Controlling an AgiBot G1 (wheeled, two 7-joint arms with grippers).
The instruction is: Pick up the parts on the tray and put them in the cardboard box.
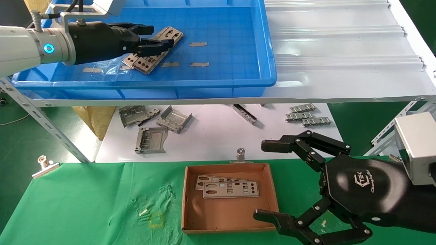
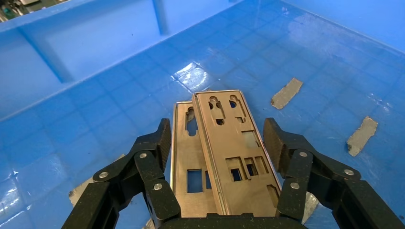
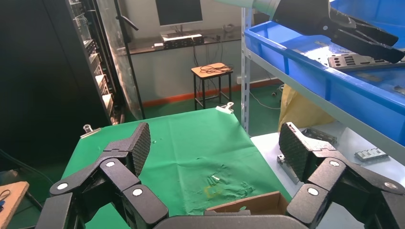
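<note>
Parts, thin flat silver metal plates with rectangular and round cut-outs, number four: two overlapping [image 1: 153,51] near the middle of the large blue plastic tray [image 1: 218,81] on the shelf, two [image 1: 226,189] stacked against the far wall of the small brown cardboard box [image 1: 228,217] on the green-covered counter [image 1: 85,204]. Left end effector [image 2: 217,143] hangs released over the tray's pair, fingers [image 2: 160,143] straddling them; blue floor with scattered tape strips lies all around. Right end effector [image 1: 269,180] hovers spread wide at the box's right edge.
</note>
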